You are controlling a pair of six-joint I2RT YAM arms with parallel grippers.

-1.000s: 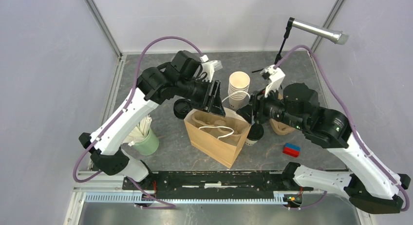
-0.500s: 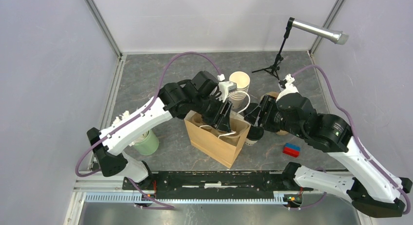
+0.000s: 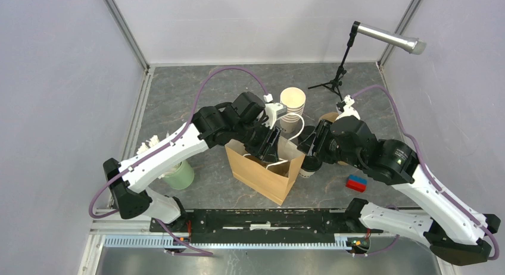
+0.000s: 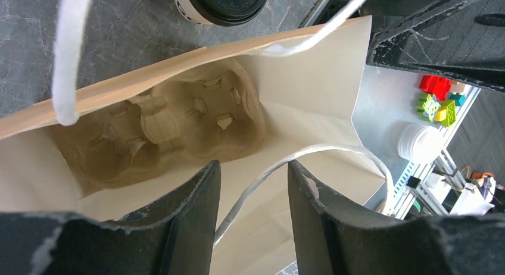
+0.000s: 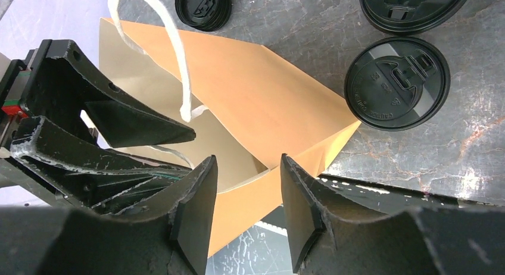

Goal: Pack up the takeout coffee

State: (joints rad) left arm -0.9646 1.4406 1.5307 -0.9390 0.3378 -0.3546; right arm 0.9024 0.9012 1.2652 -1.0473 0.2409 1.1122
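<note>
Opening the bag (image 3: 265, 175) for the coffee cup (image 4: 221, 1) ahead, I had the left gripper (image 4: 253, 168) half-open, empty, astride a handle (image 4: 333, 150), the right gripper (image 5: 247, 162) likewise astride the rim (image 5: 238, 40).

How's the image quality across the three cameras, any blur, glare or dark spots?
Top external view: even soft light, faint shadows, everything sharp. Left wrist view: the near white handle is blurred; the cup tray inside the paper bag lies in shade. Right wrist view: crisp, with a slight sheen on the lid of the takeout coffee.
</note>
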